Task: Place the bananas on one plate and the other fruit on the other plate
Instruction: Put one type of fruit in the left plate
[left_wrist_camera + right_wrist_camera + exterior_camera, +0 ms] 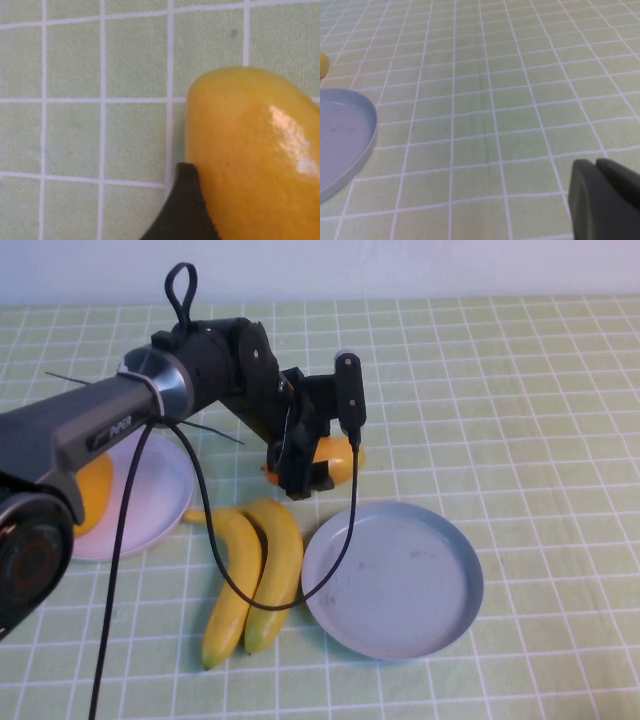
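Straddling the glossy, likely slippery mango (335, 458) at frame centre, my left gripper (320, 455) stood wide; right gripper (605, 200) shut, parked.

Two bananas (250, 580), two mangoes (335, 458), two plates (395, 580).

Left arm reaches in across the green checked tablecloth (520, 370), and the left gripper (322, 455) sits around a mango (338, 458) with a finger on each side of it, just behind the grey-blue plate (400, 580). That plate has nothing on it. Two bananas (255, 575) lie side by side on the cloth, right next to its left rim. Further left, the pink-lilac plate (160, 490) carries another mango (92, 492), partly hidden by the arm. A black cable droops over the bananas.
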Motion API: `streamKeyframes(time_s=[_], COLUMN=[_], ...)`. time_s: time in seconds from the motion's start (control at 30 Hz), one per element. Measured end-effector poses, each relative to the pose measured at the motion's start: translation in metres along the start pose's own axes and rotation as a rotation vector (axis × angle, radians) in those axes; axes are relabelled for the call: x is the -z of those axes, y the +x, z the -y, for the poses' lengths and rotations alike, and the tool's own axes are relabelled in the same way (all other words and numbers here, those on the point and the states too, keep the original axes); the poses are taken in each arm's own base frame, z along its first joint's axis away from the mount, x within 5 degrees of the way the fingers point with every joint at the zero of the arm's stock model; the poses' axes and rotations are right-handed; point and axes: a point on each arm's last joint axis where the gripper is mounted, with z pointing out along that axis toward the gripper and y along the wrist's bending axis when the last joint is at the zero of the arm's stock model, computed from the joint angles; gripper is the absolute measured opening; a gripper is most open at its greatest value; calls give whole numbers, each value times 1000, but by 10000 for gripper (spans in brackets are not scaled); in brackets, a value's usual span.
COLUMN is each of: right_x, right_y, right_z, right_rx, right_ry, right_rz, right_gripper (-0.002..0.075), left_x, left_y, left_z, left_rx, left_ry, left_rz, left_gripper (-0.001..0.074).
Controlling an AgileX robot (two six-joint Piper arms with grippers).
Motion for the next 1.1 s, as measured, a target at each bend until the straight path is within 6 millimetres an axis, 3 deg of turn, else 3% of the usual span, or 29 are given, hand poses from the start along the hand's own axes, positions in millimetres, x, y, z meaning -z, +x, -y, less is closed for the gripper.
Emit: streamKeyframes(time_s=[0.1,0.3,0.47,0.67,0.9,0.93,1.1], right_x=[0,0,0,0,0,0,0], right_y=[0,0,0,0,0,0,0], right_z=[0,0,0,0,0,0,0], right_rx=[0,0,0,0,0,0,0], right_ry=[0,0,0,0,0,0,0], right_rz=[0,0,0,0,0,0,0], right_gripper=[-18,-18,-18,-18,-18,-18,-18], left_x=[15,85,123,130,132,132,120], left_y=[-5,-21,-16,15,80,97,124], left_z=[-1,-6,-2,3,-3,-5,-6], left_rx=[101,490,736,935,1145,1184,1245], left_ry=[-10,-71,-117,-94,-116,-128,-125], left_rz=[14,50,-39,-254,-362,-374,-409], left_gripper=[514,513,513,513,512,512,512])
